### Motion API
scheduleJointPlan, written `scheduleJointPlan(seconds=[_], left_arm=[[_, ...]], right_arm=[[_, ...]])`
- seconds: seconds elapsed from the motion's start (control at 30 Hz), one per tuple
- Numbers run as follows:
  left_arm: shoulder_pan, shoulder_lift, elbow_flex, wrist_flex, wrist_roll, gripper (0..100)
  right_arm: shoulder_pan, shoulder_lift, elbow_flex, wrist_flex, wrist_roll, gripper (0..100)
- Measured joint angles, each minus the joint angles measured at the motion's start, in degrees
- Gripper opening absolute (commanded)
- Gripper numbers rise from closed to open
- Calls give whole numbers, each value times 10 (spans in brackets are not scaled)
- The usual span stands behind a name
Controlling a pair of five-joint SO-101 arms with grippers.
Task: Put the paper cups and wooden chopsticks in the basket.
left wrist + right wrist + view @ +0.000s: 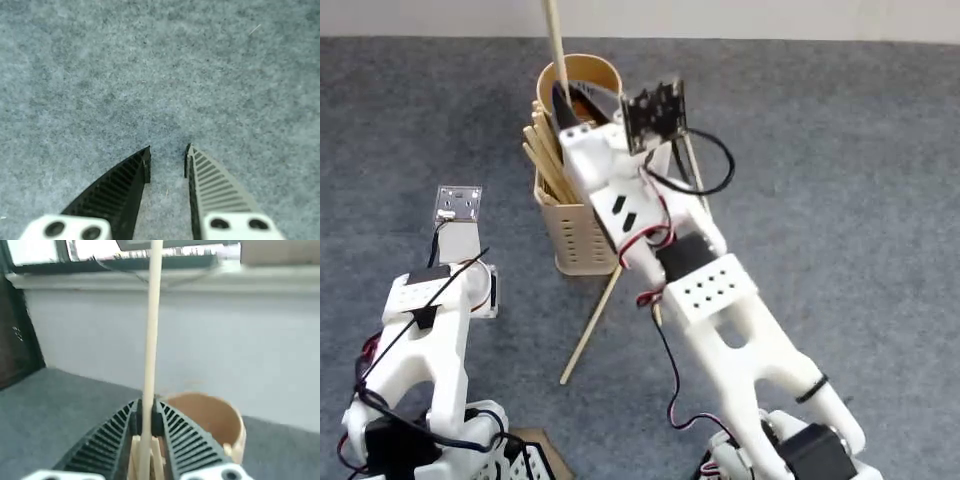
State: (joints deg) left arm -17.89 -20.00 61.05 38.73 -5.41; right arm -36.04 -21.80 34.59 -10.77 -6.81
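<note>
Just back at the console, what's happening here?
The right gripper is shut on a chopstick, held upright over the basket, which already holds a cup and several chopsticks. A loose chopstick lies on the table by the basket's foot. The left gripper hangs open over the table.

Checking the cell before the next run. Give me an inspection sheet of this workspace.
Surface: grey carpet.
Job's things: basket upright, holding a paper cup and a bundle of chopsticks; loose chopsticks on the carpet, one with an end at the basket's foot.
Clutter: brown flat scrap by the left arm's base.
Grippers: left gripper open above carpet; right gripper shut on an upright chopstick over the basket.
Cables: black cable looping off the right arm.
Surroundings: pale wall behind.
</note>
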Motion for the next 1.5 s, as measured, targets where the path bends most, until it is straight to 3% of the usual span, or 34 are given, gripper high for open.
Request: scheduleJointPlan(seconds=[0.17,0.33,0.57,0.73,1.07,1.3,1.5], left_arm=[[0,0,0,0,0,154],[0,0,0,0,0,154],[0,0,0,0,0,154],[0,0,0,0,0,154],[0,0,0,0,0,154],[0,0,0,0,0,154],[0,0,0,0,0,154]], right_arm=[[-1,1,105,-55,45,33],[-2,1,125,-75,43,189],[-5,-26,113,-68,66,165],[-5,-144,79,78,94,146],[-15,-332,100,513,96,146],[-49,-296,229,549,92,146],[-63,-214,236,491,-9,146]])
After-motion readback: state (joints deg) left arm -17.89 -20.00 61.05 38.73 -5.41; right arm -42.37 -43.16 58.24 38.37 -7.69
